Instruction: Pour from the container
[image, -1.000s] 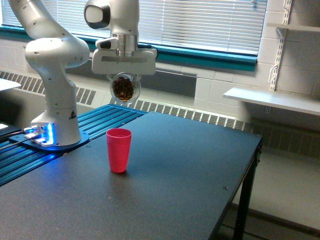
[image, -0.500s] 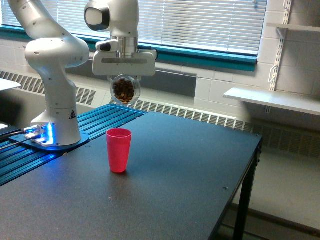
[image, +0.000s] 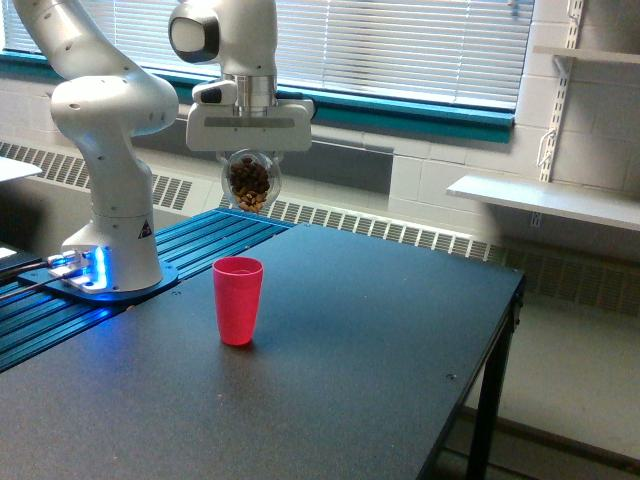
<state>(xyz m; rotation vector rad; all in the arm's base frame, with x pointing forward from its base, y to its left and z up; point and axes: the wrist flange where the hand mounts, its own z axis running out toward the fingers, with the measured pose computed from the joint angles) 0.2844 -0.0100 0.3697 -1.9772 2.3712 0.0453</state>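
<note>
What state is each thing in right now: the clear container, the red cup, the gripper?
Clear rounded container: held in the air under the gripper, small brown pieces inside, none seen falling.
Opaque red plastic cup: upright on the dark table, open top, below the container; contents cannot be seen.
Gripper: shut on the container.

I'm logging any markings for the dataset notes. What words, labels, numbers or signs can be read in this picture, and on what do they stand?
No text can be read.
Small dark triangular sign on the robot arm's base column: too small to read.
Red cup: no marking visible.
Clear container in the gripper: no label visible.
</note>
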